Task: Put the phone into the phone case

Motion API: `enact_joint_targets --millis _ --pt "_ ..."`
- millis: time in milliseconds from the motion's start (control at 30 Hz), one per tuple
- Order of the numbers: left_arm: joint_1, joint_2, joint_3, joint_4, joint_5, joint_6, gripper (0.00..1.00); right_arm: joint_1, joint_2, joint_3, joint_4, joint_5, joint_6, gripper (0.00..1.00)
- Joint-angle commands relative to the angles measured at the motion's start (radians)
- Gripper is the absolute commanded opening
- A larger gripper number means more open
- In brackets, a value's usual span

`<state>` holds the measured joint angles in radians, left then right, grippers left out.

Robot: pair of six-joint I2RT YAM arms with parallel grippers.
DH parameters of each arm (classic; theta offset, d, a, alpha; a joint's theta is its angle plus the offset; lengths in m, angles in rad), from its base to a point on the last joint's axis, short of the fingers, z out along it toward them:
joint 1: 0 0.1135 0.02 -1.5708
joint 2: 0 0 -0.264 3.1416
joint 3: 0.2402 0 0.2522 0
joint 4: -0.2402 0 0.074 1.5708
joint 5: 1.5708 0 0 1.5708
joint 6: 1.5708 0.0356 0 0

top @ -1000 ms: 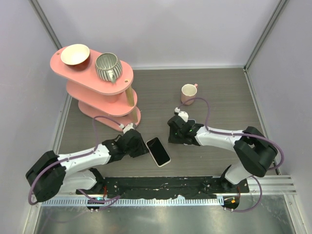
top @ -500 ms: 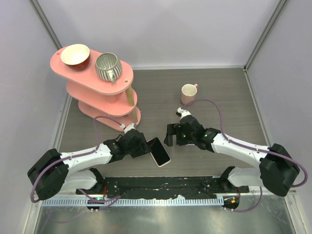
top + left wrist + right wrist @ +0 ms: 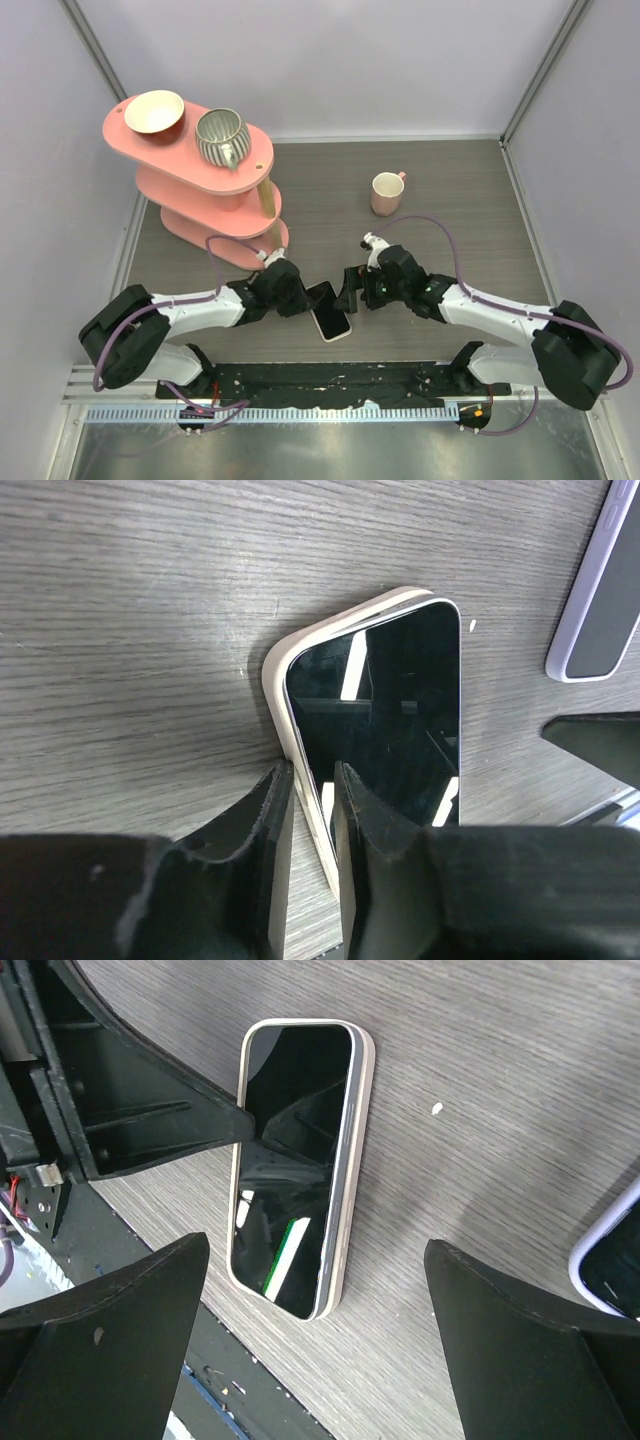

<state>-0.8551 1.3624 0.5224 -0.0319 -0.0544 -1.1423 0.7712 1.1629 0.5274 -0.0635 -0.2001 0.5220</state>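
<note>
The phone [image 3: 333,320] lies screen up near the table's front edge, resting in a cream phone case [image 3: 358,1140] whose rim [image 3: 275,670] stands off the phone at one corner. In the right wrist view the phone's grey side [image 3: 345,1160] shows above the case rim. My left gripper [image 3: 318,297] is at the phone's far end. Its jaws are narrow around the long left edge [image 3: 312,772], with one finger [image 3: 280,810] outside the rim and the other [image 3: 360,810] on the screen [image 3: 385,710]. My right gripper [image 3: 352,288] is wide open just right of the phone.
A second device with a lavender rim [image 3: 600,590] lies to the right of the phone [image 3: 615,1260], under the right arm. A pink mug [image 3: 385,192] stands behind. A pink tiered shelf [image 3: 215,190] with a bowl [image 3: 153,112] and a striped pot [image 3: 221,137] fills the back left. A black strip [image 3: 330,380] borders the front edge.
My left gripper slid right onto the phone's far end and its jaws narrowed on the edge. My right gripper opened wide and moved nearer, up beside the phone.
</note>
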Motion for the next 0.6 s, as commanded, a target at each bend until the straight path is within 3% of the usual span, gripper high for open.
enact_joint_targets --millis 0,400,567 --pt "0.007 0.012 -0.050 0.027 0.030 0.016 0.22 0.000 0.078 -0.003 0.138 -0.059 -0.002 0.95" --pt "0.031 0.020 -0.104 0.104 0.122 -0.003 0.18 0.034 0.293 0.000 0.255 -0.038 0.147 0.90" --pt "0.039 0.017 -0.117 0.125 0.151 -0.030 0.18 0.082 0.346 0.052 0.223 -0.022 0.157 0.90"
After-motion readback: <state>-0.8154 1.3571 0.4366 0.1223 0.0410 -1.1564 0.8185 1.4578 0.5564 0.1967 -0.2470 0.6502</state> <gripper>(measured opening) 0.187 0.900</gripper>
